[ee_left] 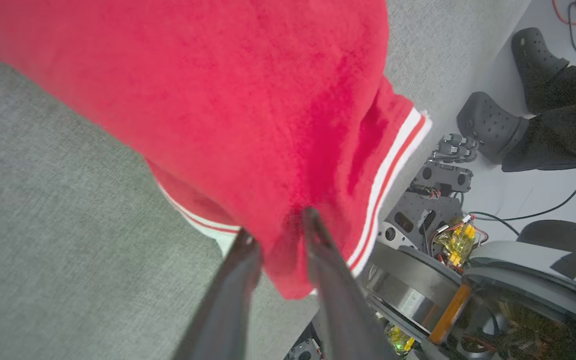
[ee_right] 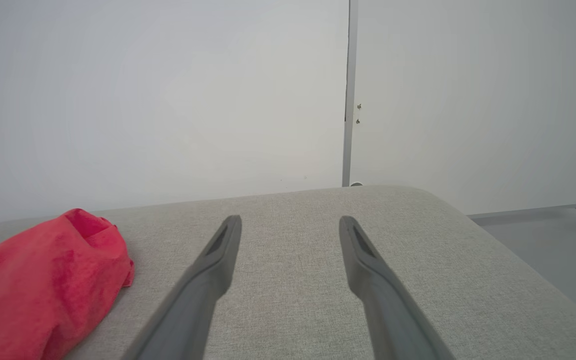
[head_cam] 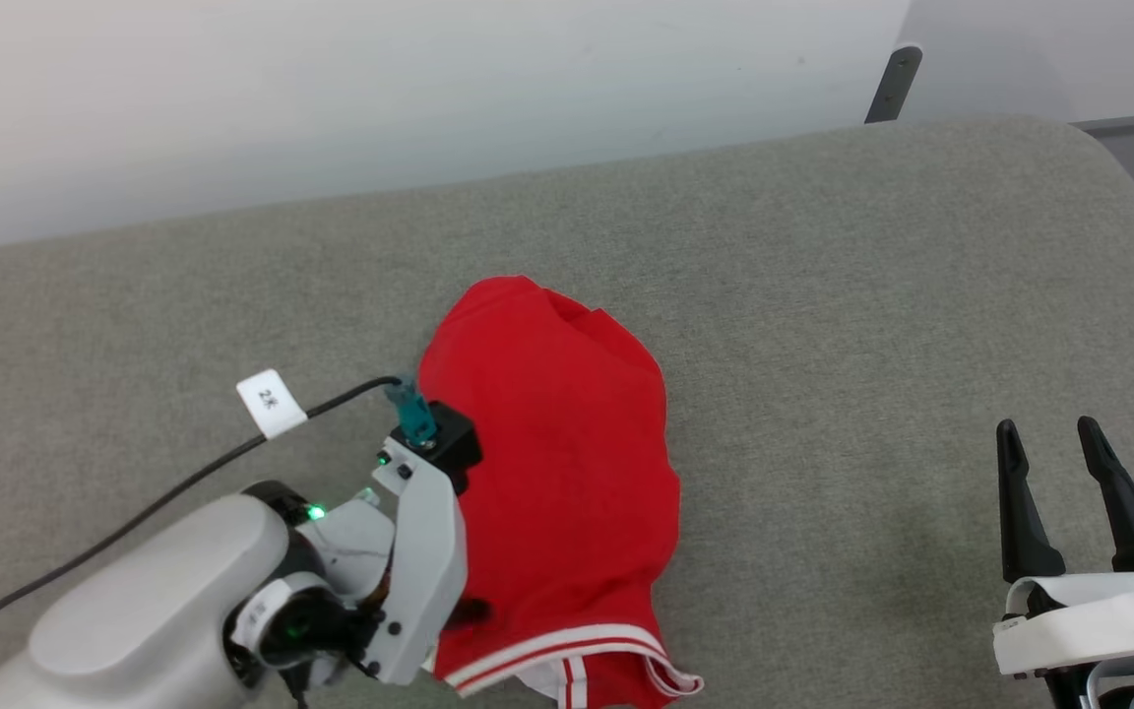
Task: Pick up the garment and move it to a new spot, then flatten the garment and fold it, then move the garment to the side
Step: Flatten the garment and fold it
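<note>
Grey worktop (head_cam: 823, 295), white wall (head_cam: 331, 79); left fingers (ee_left: 324, 265) clamped on red jersey (head_cam: 557, 463) near its hem, right fingers (head_cam: 1018, 502) apart, someone's clogs (ee_left: 493, 130) nearby.

We see a red shirt (head_cam: 557, 473) lying in a crumpled heap on the grey cushion (head_cam: 872, 295), left of its middle — bunched up, not flat, with a fold at the far end. Its white-and-red striped trim (head_cam: 552, 652) runs along the near end, where a scrap of white cloth peeks out.
</note>
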Robot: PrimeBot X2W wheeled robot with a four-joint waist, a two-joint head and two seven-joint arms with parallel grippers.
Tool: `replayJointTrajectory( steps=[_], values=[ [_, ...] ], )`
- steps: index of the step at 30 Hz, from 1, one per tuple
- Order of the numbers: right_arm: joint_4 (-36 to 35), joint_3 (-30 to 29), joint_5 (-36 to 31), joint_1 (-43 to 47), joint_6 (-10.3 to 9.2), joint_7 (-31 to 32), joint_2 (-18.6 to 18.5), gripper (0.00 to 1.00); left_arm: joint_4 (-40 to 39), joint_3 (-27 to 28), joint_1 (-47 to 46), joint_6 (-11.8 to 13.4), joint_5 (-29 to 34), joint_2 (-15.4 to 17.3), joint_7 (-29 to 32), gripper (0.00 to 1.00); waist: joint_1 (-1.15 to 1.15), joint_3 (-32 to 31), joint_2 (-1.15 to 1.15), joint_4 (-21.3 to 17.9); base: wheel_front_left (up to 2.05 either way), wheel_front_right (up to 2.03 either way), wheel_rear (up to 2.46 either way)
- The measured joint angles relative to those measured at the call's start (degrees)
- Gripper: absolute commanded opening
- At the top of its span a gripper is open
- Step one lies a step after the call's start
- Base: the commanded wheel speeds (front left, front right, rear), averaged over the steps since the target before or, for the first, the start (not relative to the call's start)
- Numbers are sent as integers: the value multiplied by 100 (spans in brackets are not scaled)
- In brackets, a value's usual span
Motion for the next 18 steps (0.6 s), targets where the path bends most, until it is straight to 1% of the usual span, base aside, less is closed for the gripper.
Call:
replayJointTrajectory(
  steps=[3, 9, 15, 18],
  values=[
    [7, 5, 0, -3, 0, 0, -8, 100, 119, 4, -30, -9, 24, 40, 31, 0, 0, -3, 0, -20, 0, 0, 0],
    [27, 9, -10, 4, 0, 0, -7, 100, -16, 168, -347, -53, 18, -22, -10, 0, 0, -75, 0, -44, 0, 0, 0],
    [57, 142, -55, -6, 0, 0, 4, 100, -53, 265, -935, -355, 102, -441, -85, 0, 0, -109, 0, -148, 0, 0, 0],
    [56, 210, -52, -59, 0, 0, 15, 100, 55, 267, -1226, -506, 207, -723, -222, 0, 0, -91, 0, -254, 0, 0, 0]
  ],
)
